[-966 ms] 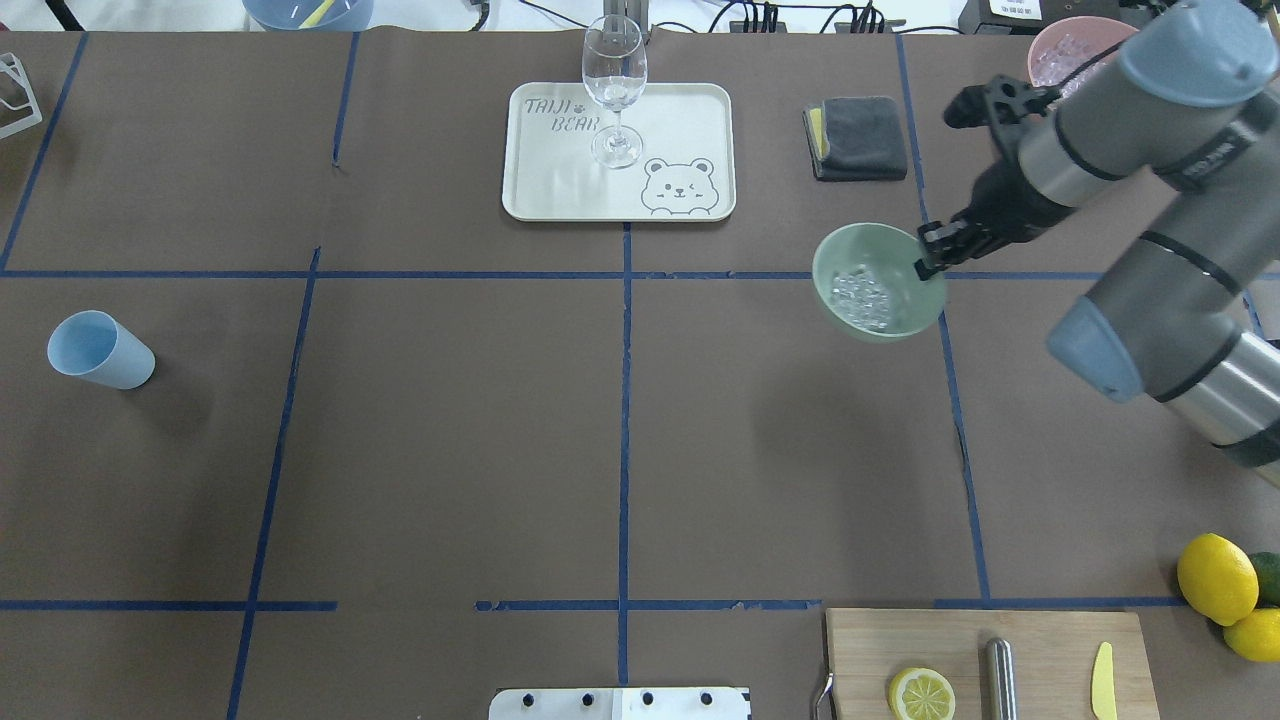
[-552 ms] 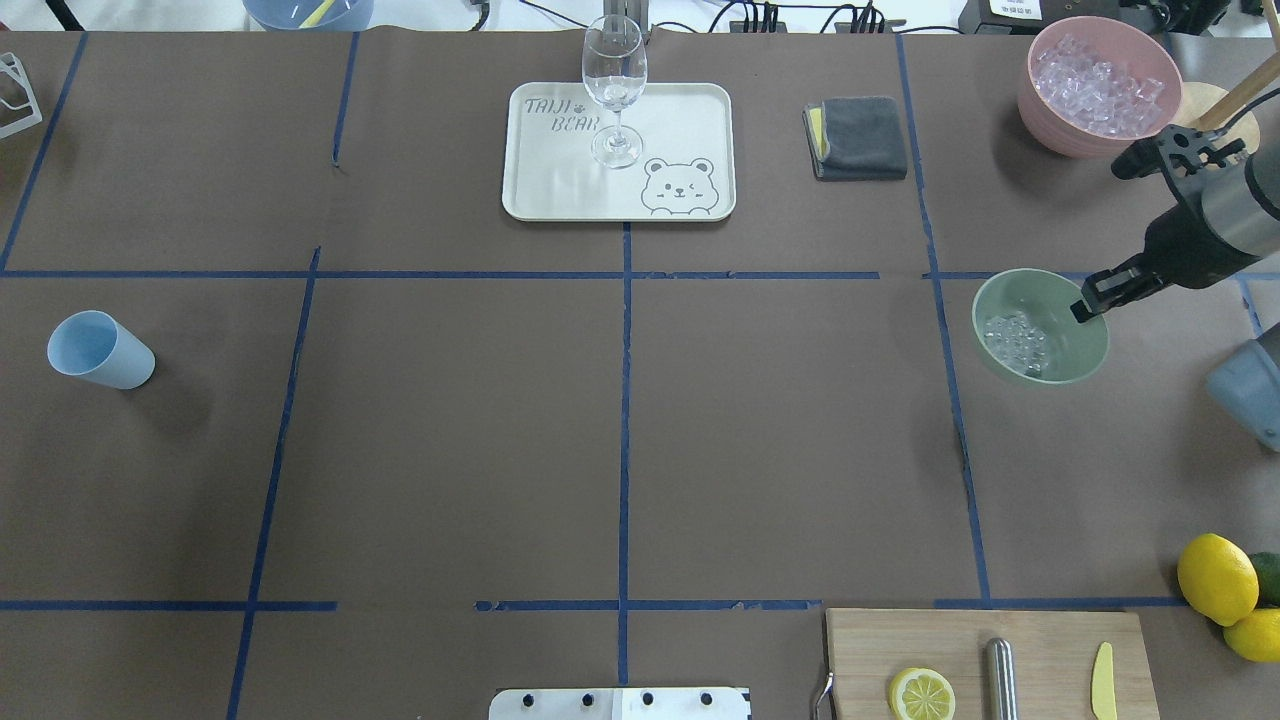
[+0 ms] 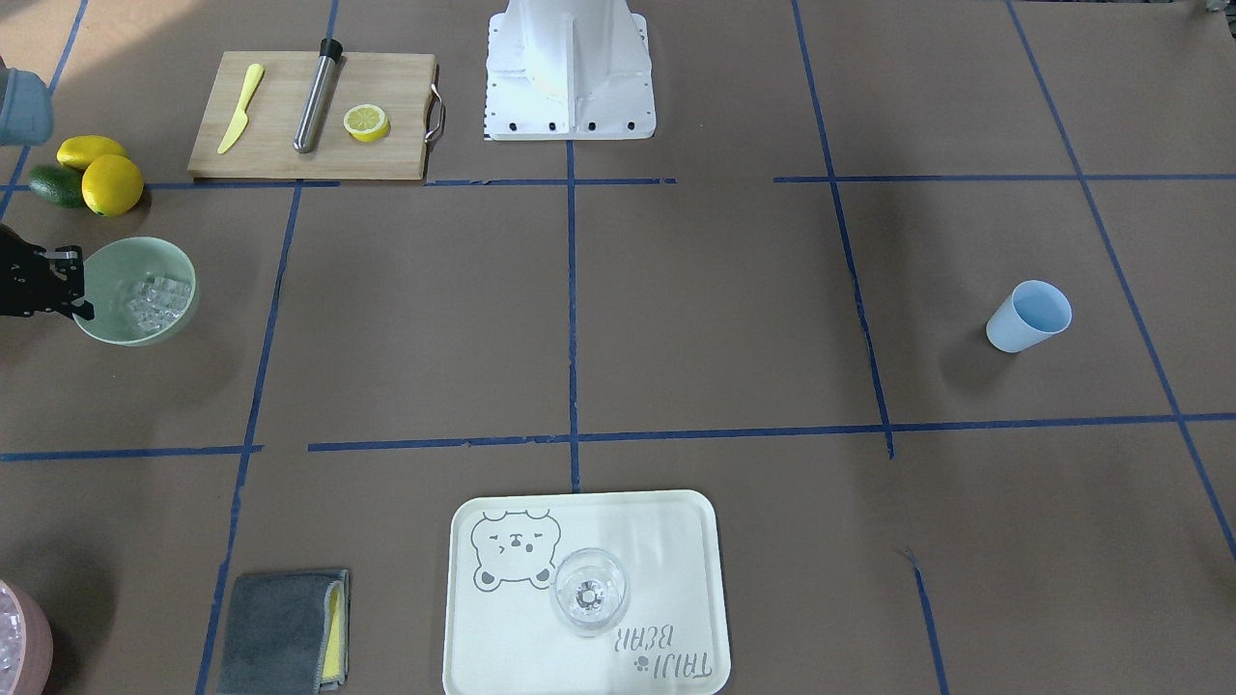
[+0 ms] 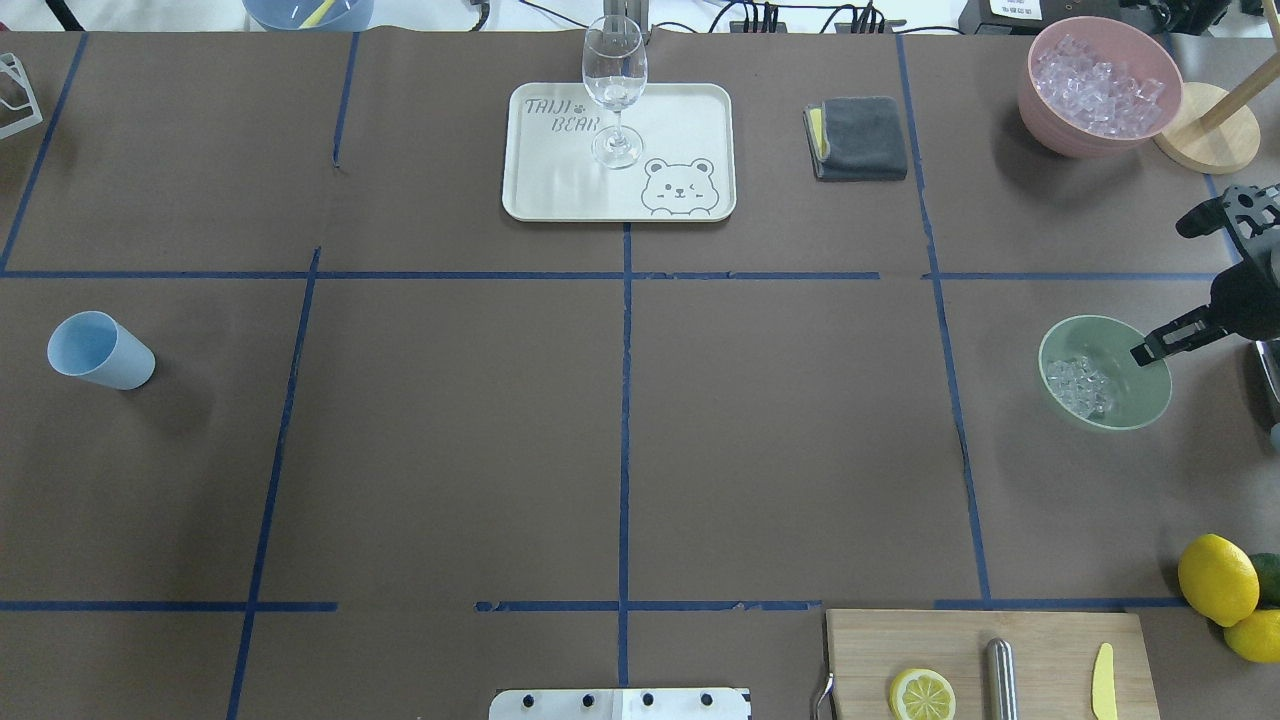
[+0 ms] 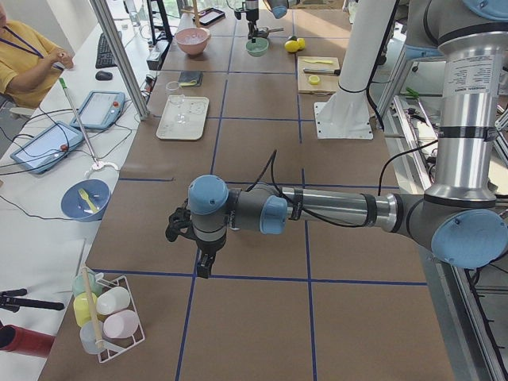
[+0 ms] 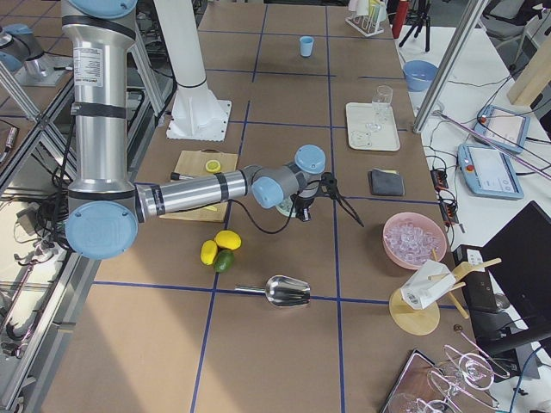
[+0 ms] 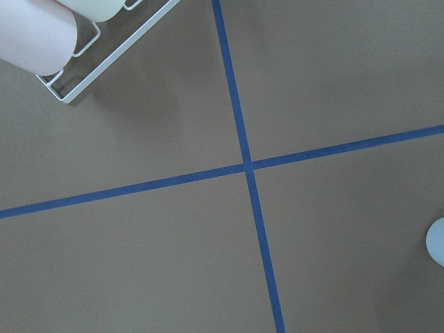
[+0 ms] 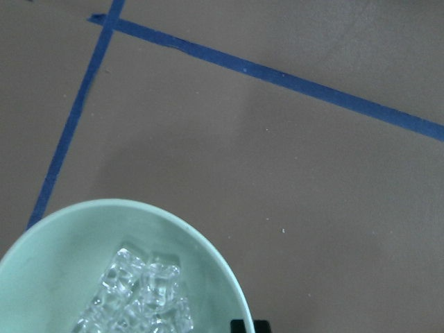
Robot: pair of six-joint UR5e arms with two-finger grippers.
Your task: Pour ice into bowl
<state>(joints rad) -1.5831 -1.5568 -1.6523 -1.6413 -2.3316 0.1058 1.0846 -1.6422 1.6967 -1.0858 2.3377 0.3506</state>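
One gripper is engaged. The right gripper is drawn narrow and clamped on the rim of the bowl, gripping the edge on the robot's right. The wrist view shows a dark fingertip just outside that rim. Whether the bowl rests on the table or is held clear of it cannot be settled from these views.

The ice lies inside the bowl as a small cluster of clear cubes. It sits on the floor of the bowl toward the side away from the gripper, and no cube touches the fingers. The front-facing view agrees: the ice is in the bowl, with the right gripper at the rim opposite.

The bowl is at the table's right end, just past a blue tape line. It lies between the pink tub of ice on the far side and the lemons on the near side, well apart from both.

The left gripper hangs fingers-down above the brown table cover at the table's left end, near the rack of cups. It shows only in the side view, so its opening cannot be told.

Other items:
- A wine glass stands on the tray.
- A grey cloth lies right of the tray.
- A light blue cup is far to the left.
- A cutting board bears a lemon slice.
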